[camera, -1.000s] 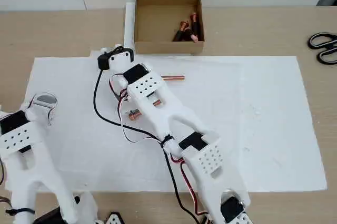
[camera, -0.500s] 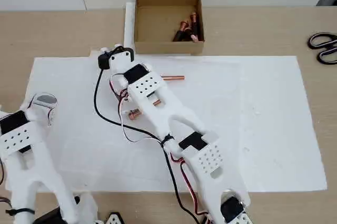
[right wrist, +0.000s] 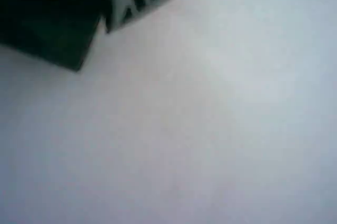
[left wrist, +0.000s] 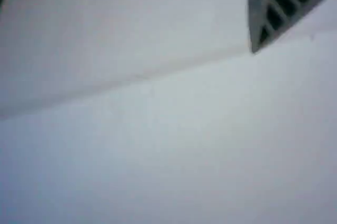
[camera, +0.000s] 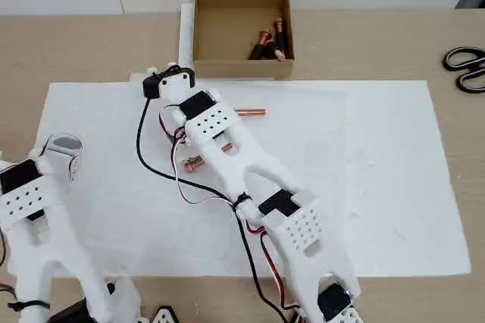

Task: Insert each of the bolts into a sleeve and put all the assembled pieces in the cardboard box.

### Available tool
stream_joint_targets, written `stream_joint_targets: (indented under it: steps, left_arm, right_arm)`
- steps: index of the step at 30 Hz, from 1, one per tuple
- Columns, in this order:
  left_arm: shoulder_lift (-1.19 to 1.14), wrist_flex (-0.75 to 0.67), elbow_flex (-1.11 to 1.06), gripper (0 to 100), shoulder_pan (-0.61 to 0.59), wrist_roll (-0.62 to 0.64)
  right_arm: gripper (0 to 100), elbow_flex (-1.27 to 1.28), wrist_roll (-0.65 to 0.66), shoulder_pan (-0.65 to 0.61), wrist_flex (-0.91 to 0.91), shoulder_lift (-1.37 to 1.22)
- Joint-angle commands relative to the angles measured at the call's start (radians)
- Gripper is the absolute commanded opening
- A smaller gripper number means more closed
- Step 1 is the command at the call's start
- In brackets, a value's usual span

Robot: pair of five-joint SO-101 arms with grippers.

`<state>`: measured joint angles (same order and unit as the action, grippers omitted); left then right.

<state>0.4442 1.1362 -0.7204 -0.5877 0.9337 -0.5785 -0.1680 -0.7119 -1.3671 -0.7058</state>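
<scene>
White paper sheet [camera: 379,171] covers a wooden table [camera: 76,42]. One arm's gripper [camera: 170,74] sits just beside the brown cardboard box [camera: 242,69], with a thin copper bolt [camera: 248,112] near it. Whether its jaws are apart or together cannot be told.

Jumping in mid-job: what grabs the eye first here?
One white arm stretches diagonally across the white sheet toward the front left corner of the cardboard box. Assembled pieces lie in the box's right side, and loose bolts lie on the sheet beside the arm.
</scene>
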Motion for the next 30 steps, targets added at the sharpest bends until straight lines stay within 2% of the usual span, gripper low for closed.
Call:
stream_joint_targets:
  steps: [1, 14, 25, 30]
  left_arm:
    - [0.005, 0.005, 0.002, 30, -0.003, 0.005]
    - [0.003, 0.003, 0.002, 30, -0.002, 0.005]
    - [0.003, 0.002, 0.002, 30, -0.002, 0.005]
    - [0.003, 0.002, 0.002, 30, 0.020, 0.005]
  right_arm:
    - [10.4, -0.037, -0.005, 0.024, -0.021, 0.131]
    - [10.4, -0.032, 0.014, 0.140, -0.166, 0.252]
    - [10.9, 0.049, 0.008, 0.282, -0.194, 0.143]
    - [15.7, 0.051, 0.009, 0.314, -0.194, 0.099]
